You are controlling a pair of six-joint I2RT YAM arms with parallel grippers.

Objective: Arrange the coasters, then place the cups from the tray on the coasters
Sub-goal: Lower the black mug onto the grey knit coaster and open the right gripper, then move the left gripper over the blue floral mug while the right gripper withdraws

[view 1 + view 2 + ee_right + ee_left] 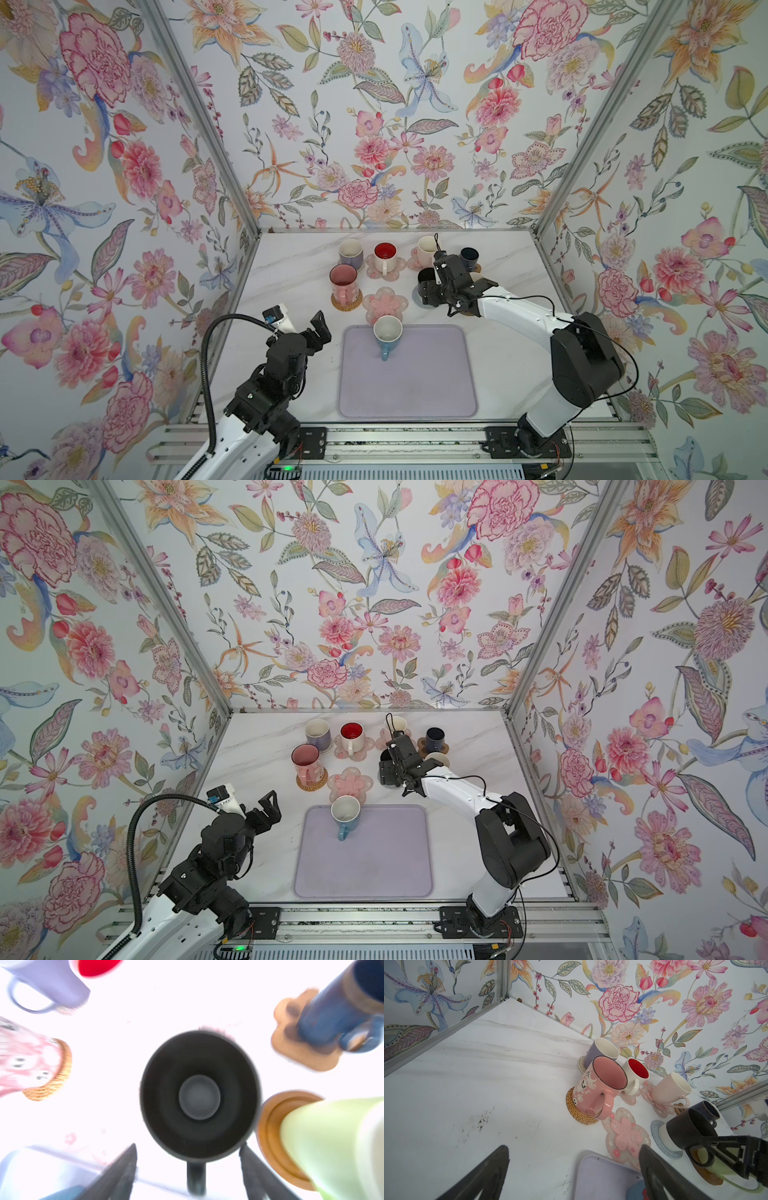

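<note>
**Blue mug (386,347) on the tray (415,395), seven seated**

Seven cups stand on coasters: lavender mug (351,254), red-lined white mug (385,254), cream mug (424,249), navy mug (469,255), pink mug (343,279) on the rattan coaster (348,302), light green mug (332,1136) on the wooden disc (268,1132), black mug (199,1095) on the grey knitted coaster (656,1136). The lavender one's mat barely shows, so I only think it sits squarely. My right gripper (188,1144) hangs over the black mug, jaws spread either side of its handle, clamping nothing. My left gripper (574,1147) is wide apart and empty beside the tray. The blue mug stands at the tray's far edge, a bare pink flower coaster (384,302) just beyond it: one placement left, I judge.
</note>
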